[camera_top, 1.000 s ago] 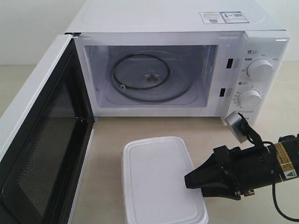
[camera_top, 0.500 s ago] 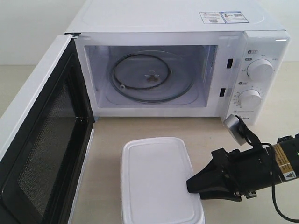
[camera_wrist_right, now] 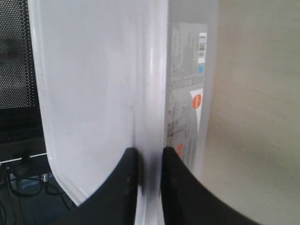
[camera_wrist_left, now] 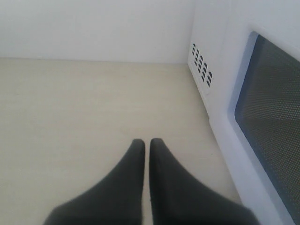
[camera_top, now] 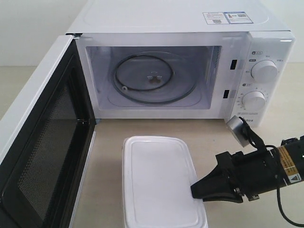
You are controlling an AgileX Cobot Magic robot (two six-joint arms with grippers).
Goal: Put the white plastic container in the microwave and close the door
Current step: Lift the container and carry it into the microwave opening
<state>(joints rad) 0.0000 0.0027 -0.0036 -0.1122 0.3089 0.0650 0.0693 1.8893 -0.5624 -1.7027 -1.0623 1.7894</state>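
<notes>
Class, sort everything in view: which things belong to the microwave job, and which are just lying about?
In the job: container, microwave, door, right gripper pinching the container's rim.
Just there: table, knobs, stickers, left gripper, shut.

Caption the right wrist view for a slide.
Right tool pinching the rim of the white plastic container, its printed side label in view.

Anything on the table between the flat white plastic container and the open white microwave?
No. The exterior view shows only bare beige tabletop between the flat white plastic container and the open front of the white countertop microwave.
</notes>
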